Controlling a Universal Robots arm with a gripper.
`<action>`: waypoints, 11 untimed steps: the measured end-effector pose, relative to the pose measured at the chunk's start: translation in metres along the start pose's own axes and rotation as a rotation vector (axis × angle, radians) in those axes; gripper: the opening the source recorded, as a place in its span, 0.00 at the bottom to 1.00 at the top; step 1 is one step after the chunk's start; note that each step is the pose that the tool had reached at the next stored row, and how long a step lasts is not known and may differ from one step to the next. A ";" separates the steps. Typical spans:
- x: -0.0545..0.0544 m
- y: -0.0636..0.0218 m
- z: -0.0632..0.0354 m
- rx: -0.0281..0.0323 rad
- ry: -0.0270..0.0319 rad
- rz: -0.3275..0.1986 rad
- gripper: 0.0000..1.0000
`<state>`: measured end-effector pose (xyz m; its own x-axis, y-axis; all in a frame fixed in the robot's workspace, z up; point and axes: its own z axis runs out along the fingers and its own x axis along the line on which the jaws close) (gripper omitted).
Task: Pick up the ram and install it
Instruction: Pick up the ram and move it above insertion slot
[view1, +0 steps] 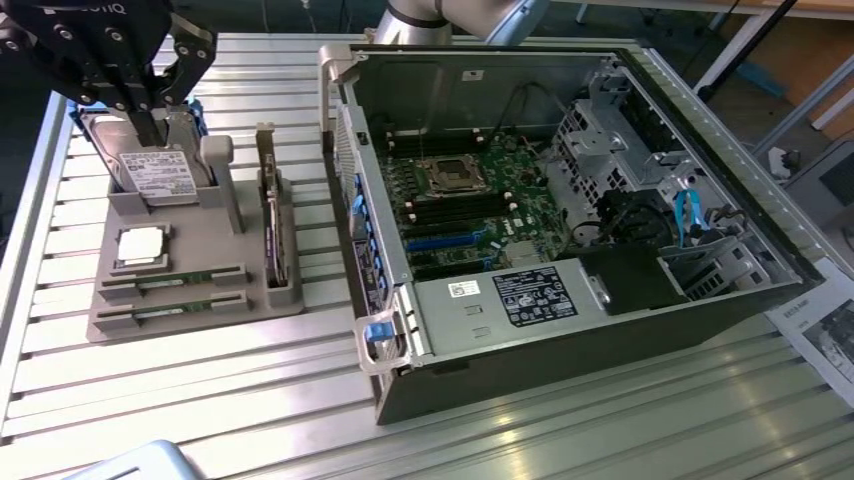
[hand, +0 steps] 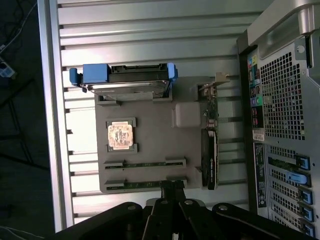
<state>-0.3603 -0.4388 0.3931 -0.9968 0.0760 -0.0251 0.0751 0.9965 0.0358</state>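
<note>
Exterior view: gripper (view1: 140, 110), fingers pressed together, holding nothing, hangs above grey holder (view1: 200, 240); ram (view1: 174, 283) lies in holder slot, second stick (view1: 167, 312) just beside; open computer case (view1: 561, 355) on exterior view's right.

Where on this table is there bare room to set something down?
Widest bare table: the slats nearer the camera than the holder and the computer case. A narrower strip lies between the holder and the table's edge at the exterior view's left. Crowded: the gap between holder and case.
</note>
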 end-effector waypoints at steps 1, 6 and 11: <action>0.000 0.0000 0.0000 0.0000 0.0000 0.000 0.10; 0.000 0.0000 0.0000 0.0000 -0.0001 0.000 0.10; 0.000 0.0000 0.0000 -0.0001 0.0001 -0.003 0.10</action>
<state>-0.3603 -0.4388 0.3931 -0.9970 0.0728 -0.0251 0.0718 0.9968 0.0359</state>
